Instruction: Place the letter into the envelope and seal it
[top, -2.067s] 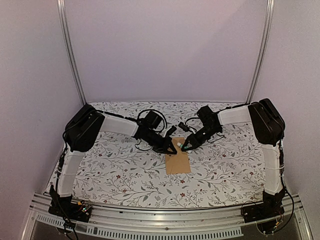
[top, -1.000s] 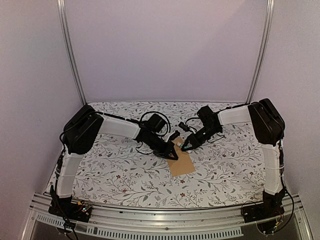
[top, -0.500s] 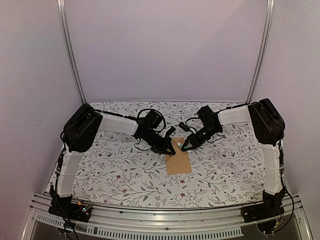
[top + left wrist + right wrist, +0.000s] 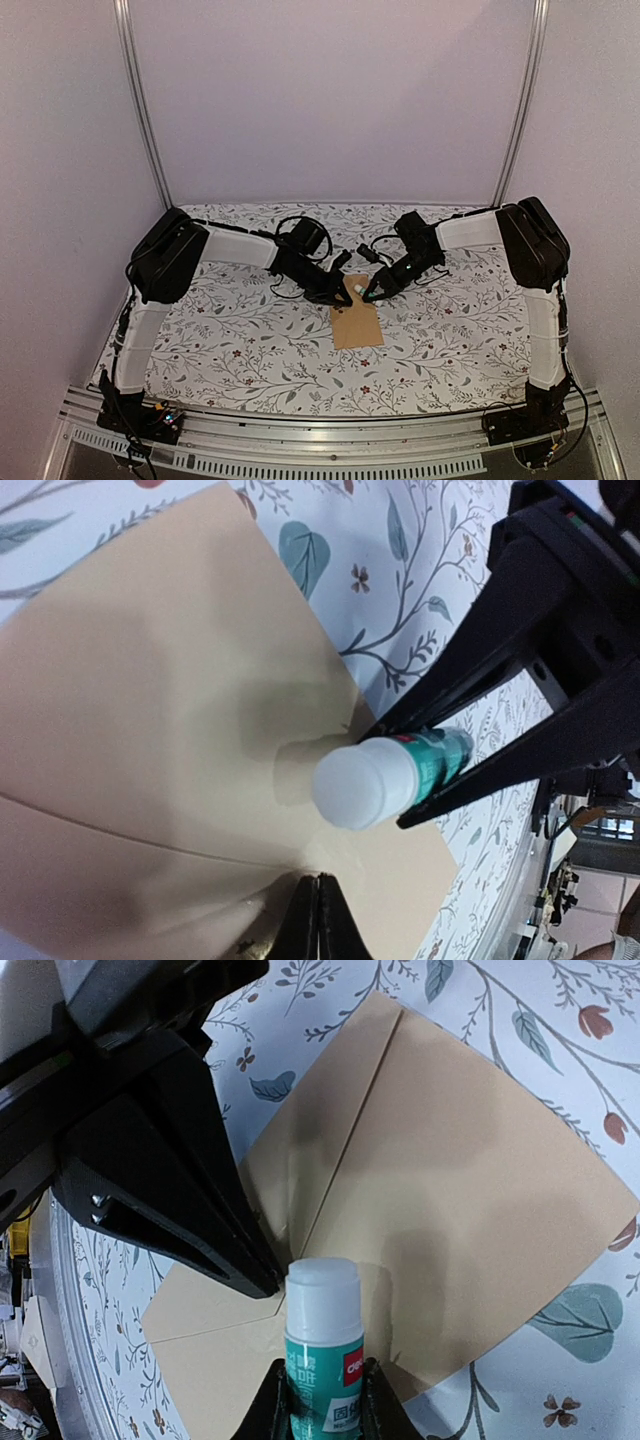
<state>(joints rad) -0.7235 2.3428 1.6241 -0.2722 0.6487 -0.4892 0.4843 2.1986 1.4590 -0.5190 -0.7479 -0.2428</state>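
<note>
**Envelope** (image 4: 356, 323): tan, lying flat on the table (image 4: 230, 340) at the centre of the top view.
**Letter:** not visible, presumably already inside.
**Glue stick** (image 4: 323, 1330): clamped in the right gripper (image 4: 323, 1400), white end over the flap seams.
**Left gripper** (image 4: 318, 920): clenched and empty, tips on the envelope.
**Outstanding:** sealing.

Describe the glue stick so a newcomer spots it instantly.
On the floral table, find the tan envelope at centre. Over its far end, the right tool grips a tube, the glue stick. Only it has a white cap and green label.
</note>
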